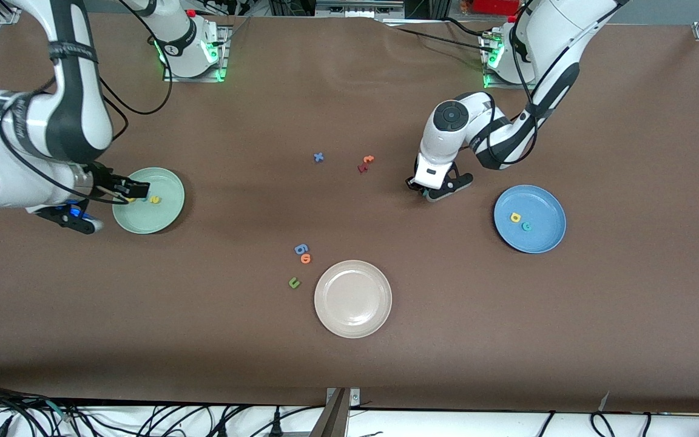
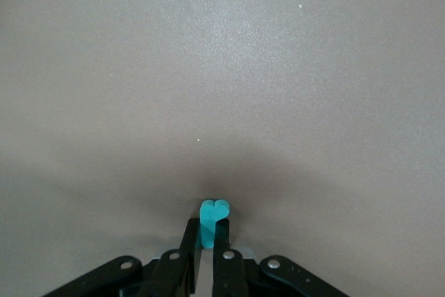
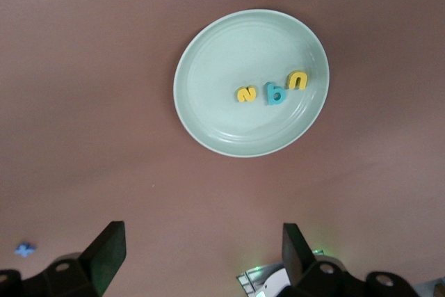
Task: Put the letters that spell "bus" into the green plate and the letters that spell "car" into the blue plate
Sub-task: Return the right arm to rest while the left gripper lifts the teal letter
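Front view: on a brown bench (image 1: 349, 364), the right claw (image 1: 120, 188) hangs over the green plate's (image 1: 167, 209) rim. The left claw (image 1: 437, 189) is low on the bench near the blue plate (image 1: 543, 240), which holds a yellow letter (image 1: 515, 217) and a teal letter (image 1: 526, 226).

Left wrist view: the left claw (image 2: 206, 241) pinches a teal letter (image 2: 213, 215) upright at the bench. Judged best: lift straight, carry it over the blue plate, release low.

Right wrist view: the right claw (image 3: 201, 245) is spread, empty; three letters (image 3: 272, 90) lie in the green plate (image 3: 208, 67).
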`<state>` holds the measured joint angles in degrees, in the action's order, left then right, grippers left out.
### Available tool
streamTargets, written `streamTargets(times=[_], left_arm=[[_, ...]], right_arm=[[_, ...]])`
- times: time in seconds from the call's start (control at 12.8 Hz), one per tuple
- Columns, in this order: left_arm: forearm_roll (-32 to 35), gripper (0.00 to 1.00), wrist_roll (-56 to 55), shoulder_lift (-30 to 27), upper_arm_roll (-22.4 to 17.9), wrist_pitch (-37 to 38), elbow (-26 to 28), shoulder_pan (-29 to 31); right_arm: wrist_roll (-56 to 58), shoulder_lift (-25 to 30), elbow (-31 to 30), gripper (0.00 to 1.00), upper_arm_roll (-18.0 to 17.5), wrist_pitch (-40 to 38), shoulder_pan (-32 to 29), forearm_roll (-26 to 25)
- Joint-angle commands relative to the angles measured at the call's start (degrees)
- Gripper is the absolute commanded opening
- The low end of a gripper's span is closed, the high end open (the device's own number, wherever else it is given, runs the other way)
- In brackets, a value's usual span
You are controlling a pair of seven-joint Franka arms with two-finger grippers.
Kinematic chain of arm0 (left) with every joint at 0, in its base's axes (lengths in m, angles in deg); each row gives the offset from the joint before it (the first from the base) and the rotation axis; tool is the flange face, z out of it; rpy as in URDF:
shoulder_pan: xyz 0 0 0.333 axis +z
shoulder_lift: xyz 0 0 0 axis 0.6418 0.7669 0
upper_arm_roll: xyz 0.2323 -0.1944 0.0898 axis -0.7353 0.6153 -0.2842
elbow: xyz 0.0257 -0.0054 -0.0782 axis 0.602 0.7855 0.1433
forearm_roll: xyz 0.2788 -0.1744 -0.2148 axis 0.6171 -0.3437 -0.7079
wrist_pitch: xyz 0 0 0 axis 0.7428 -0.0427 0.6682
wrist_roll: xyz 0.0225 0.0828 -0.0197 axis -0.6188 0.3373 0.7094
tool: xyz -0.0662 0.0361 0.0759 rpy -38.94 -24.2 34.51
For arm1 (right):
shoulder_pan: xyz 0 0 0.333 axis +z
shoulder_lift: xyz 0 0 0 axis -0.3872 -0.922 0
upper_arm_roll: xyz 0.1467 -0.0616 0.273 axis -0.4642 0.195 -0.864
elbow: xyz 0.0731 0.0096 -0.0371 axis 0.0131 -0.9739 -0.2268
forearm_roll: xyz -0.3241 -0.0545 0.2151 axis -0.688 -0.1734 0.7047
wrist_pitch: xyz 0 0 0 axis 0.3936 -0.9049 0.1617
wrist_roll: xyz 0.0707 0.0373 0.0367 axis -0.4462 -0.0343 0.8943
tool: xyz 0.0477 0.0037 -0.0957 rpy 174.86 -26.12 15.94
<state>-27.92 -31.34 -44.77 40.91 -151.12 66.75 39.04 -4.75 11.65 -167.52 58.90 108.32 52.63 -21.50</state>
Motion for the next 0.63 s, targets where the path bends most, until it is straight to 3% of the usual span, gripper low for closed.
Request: streamTargets(times=[0.0,0.23,0.55], left_arm=[[2.2,0.07,-1.04,0.64,0.3,-0.62,0.18,0.62],[1.5,0.04,-1.3,0.46,0.21,0.69,-2.53,0.97],[0.37,0.0,-1.13,0.38,0.3,4.64,-6.48,1.84]], right_arm=[[1.51,-0.75,9.07,0.99,1.53,-7.49,-0.14,0.59],[3.26,-0.75,17.35,1.0,2.06,-11.29,-0.23,-0.11],[4.24,-0.75,23.68,1.0,1.36,-11.12,-1.8,0.23]])
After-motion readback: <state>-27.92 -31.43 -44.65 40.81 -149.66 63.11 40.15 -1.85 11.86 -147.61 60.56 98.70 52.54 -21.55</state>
